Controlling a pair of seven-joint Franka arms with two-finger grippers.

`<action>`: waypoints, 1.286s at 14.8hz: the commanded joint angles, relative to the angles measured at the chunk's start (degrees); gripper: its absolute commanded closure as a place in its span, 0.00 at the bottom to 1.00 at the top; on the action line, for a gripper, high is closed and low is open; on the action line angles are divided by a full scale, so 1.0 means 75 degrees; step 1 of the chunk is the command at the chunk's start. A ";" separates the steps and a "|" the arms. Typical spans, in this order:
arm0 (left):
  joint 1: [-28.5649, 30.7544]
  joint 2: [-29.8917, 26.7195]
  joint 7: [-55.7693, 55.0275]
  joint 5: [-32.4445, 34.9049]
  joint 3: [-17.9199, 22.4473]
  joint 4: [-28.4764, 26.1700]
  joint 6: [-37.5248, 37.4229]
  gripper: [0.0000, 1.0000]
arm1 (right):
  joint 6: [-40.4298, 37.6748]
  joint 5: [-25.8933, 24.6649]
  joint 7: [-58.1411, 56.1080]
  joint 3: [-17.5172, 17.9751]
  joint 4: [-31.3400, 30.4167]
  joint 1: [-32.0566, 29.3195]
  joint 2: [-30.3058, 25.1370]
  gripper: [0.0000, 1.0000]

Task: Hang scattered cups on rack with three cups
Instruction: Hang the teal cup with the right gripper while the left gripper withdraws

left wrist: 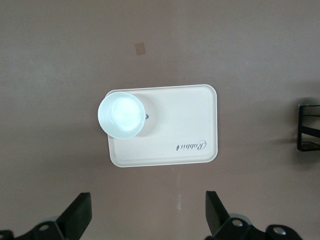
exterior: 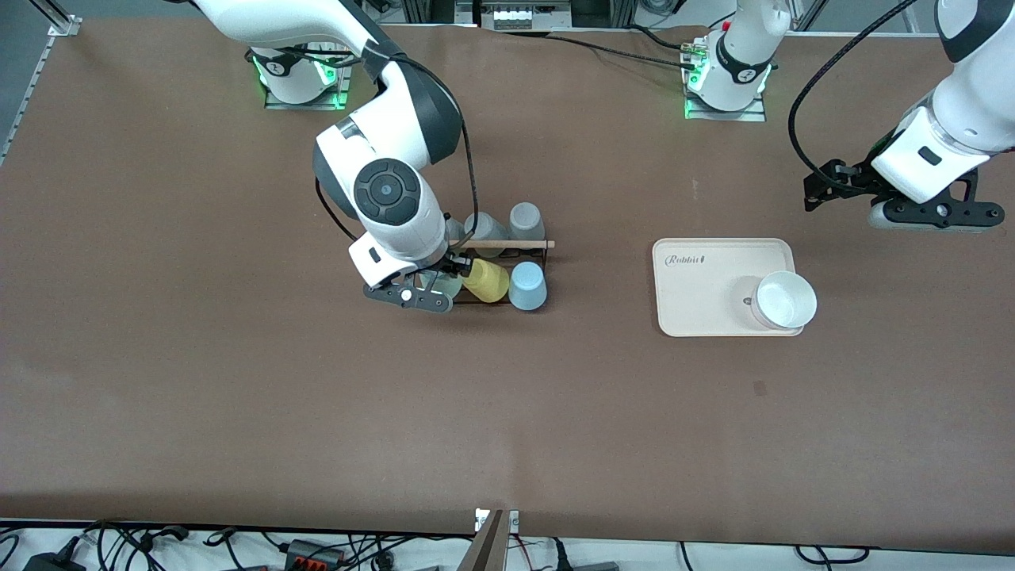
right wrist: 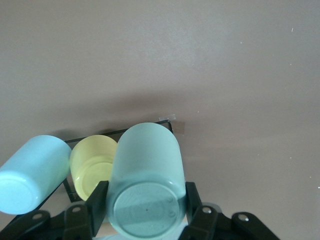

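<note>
My right gripper [exterior: 432, 289] is shut on the pale mint-green cup [exterior: 446, 282], holding it at the black wire rack [exterior: 507, 254], at the end toward the right arm. In the right wrist view the cup [right wrist: 146, 170] sits base-up between the gripper [right wrist: 146, 196] fingers, over the rack's wire [right wrist: 80, 139]. The light blue cup [exterior: 527, 285] hangs on the rack beside a yellow cup [exterior: 485, 280]; both show in the right wrist view, blue [right wrist: 30, 172] and yellow [right wrist: 92, 165]. Three grey cups [exterior: 507, 226] hang on the side nearer the robots. My left gripper [exterior: 936, 216] waits open and empty.
A cream tray [exterior: 714, 277] with a white bowl [exterior: 783, 300] lies toward the left arm's end of the table. The left wrist view looks down on the tray [left wrist: 185, 125] and bowl [left wrist: 121, 114], past the open gripper [left wrist: 147, 220].
</note>
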 commanded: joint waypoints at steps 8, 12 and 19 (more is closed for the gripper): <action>0.0172 0.0060 0.0108 -0.0146 0.0112 0.0204 -0.0021 0.00 | 0.0282 -0.0179 0.0209 -0.0036 -0.0200 0.0107 0.0321 0.54; 0.0195 0.0060 0.0108 -0.0170 0.0101 0.0205 -0.0055 0.00 | 0.0376 -0.0167 0.0209 -0.0024 -0.0211 0.0119 0.0556 0.51; 0.0195 0.0060 0.0108 -0.0170 0.0065 0.0216 -0.0079 0.00 | 0.0318 -0.0097 -0.0002 -0.0012 -0.0060 -0.0033 0.0499 0.00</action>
